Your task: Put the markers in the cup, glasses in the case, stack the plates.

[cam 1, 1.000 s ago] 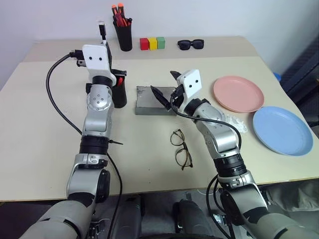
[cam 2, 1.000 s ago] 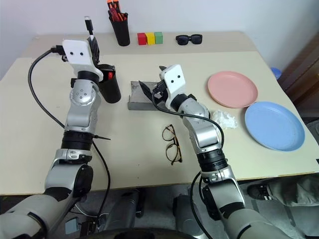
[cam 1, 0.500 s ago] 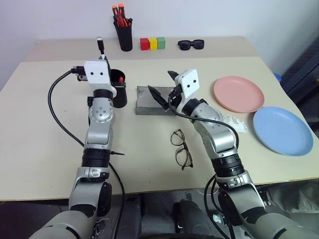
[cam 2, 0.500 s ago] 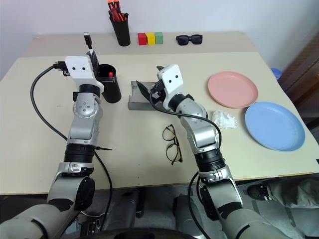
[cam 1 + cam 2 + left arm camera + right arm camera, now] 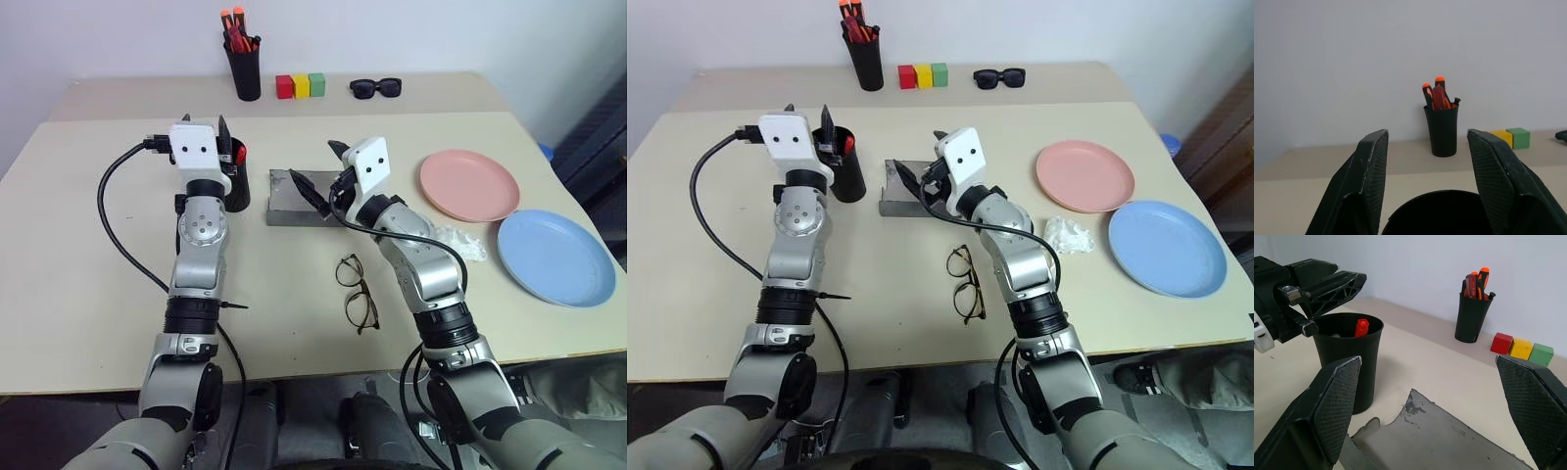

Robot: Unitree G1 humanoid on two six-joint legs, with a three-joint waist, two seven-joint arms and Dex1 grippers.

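I am looking down on a pale beige worktop set against a plain white wall. Along its far edge stand a narrow black pen holder full of orange-capped pens, three small blocks in red, yellow and green, and a pair of black sunglasses. A crumpled bit of clear wrap lies near the plates.

My left gripper hovers right over the mouth of the cup, its jaws released and parted with nothing between them; in the left wrist view the cup's rim sits just below the two fingers. A red-capped marker stands inside the cup. The left forearm rises steeply from the near edge, the wrist tipped slightly upward.

My right gripper is spread wide and empty, poised over the grey case, which lies flat at mid-worktop just right of the cup. The lower finger does not touch the case. The right forearm angles in from the near right, the wrist turned toward the left.

The glasses lie on the worktop nearer to me than the case, apart from it. The pink plate and the blue plate sit side by side on the right, unstacked.
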